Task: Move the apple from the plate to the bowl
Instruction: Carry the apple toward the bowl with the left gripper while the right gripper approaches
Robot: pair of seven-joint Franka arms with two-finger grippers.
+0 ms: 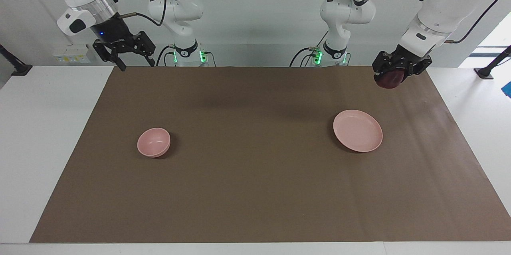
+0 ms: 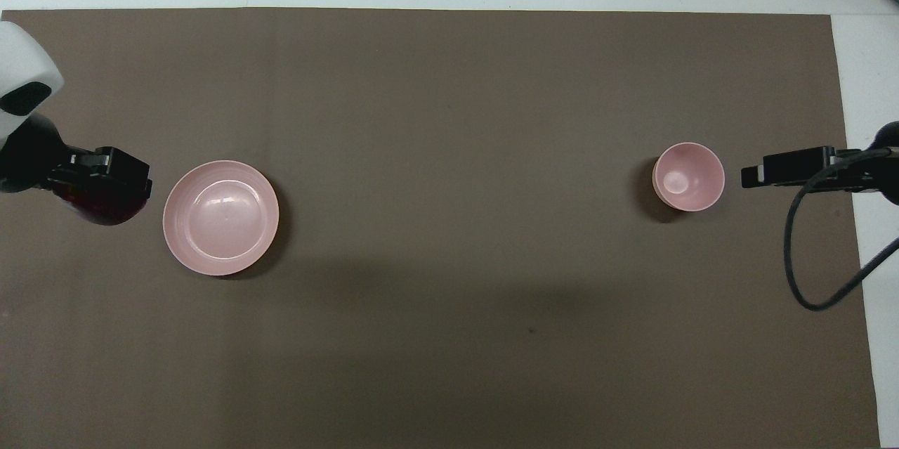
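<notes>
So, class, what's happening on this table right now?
The left gripper is shut on the apple and holds it in the air over the brown mat, off to the side of the plate, which lies bare. The bowl sits at the right arm's end of the table with nothing in it. The right gripper hangs open, up in the air at that end.
</notes>
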